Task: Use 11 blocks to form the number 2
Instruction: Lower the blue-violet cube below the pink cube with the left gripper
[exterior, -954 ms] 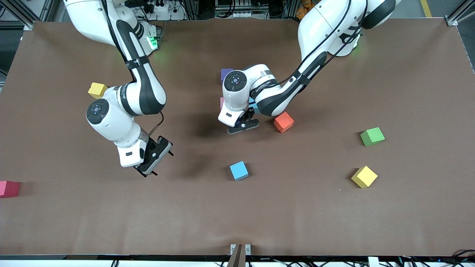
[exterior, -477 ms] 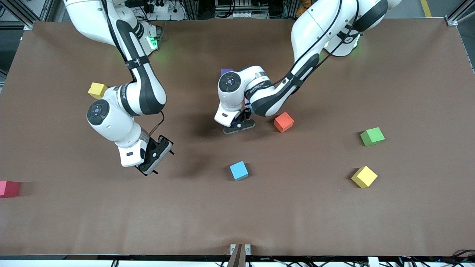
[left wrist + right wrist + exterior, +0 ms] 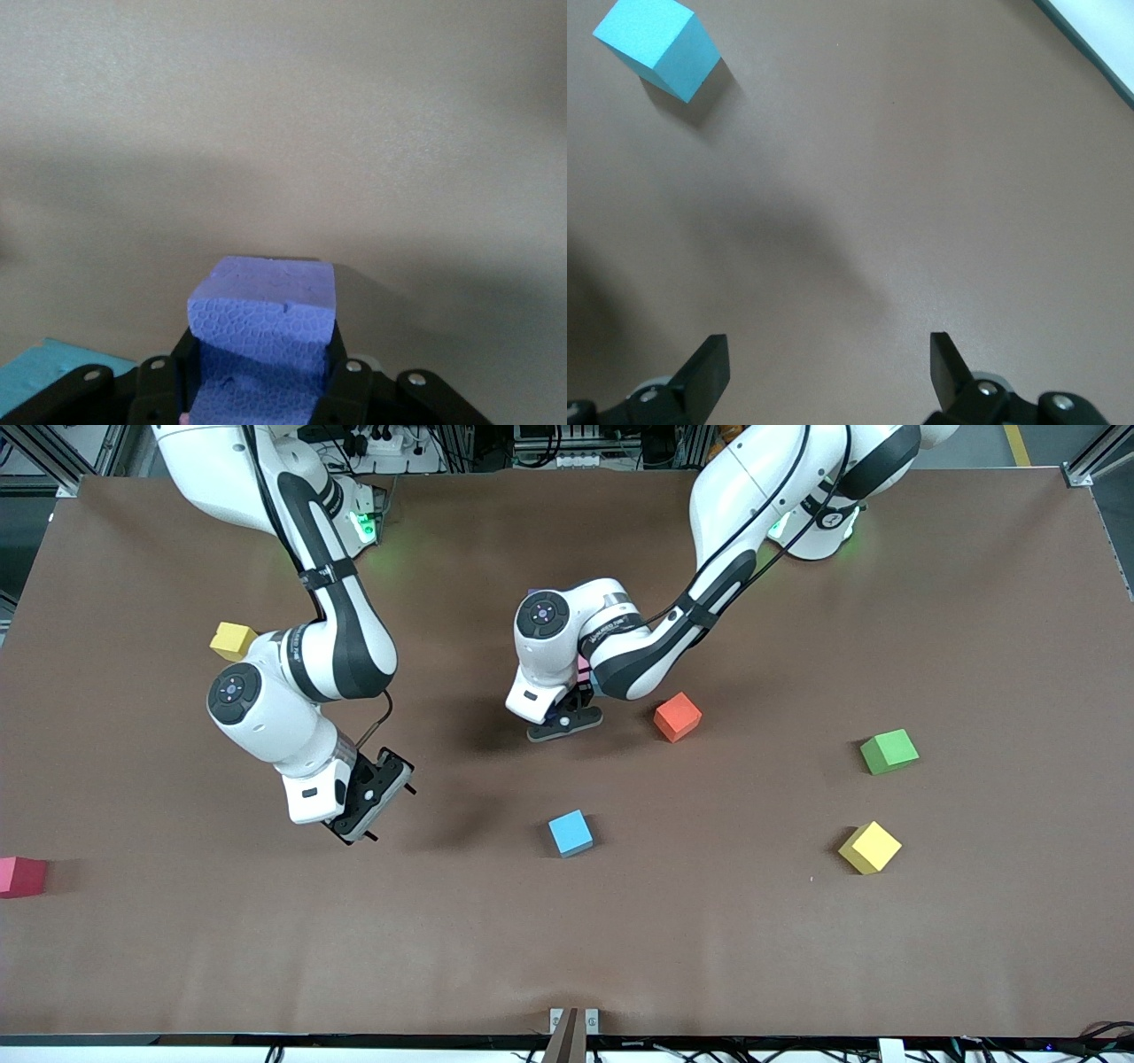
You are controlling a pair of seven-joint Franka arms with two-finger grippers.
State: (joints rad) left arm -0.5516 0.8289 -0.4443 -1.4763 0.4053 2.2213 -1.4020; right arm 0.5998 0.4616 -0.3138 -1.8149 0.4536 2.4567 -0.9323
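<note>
Gripping a purple block, left gripper over brown table; right gripper released, waiting

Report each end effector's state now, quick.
Left end effector: shut on a purple block.
Right end effector: open, holding nothing, waiting over bare table.

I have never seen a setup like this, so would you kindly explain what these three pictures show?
Two white robot arms stand at a brown table. The wide picture looks down from across it; the other two come from cameras on each arm's wrist. The left hand, over mid-table, is shut on a purple block, clearest in its wrist view. The right hand waits open over bare table. Loose blocks lie about: light blue, red, two yellow, green and pink at the edge.
</note>
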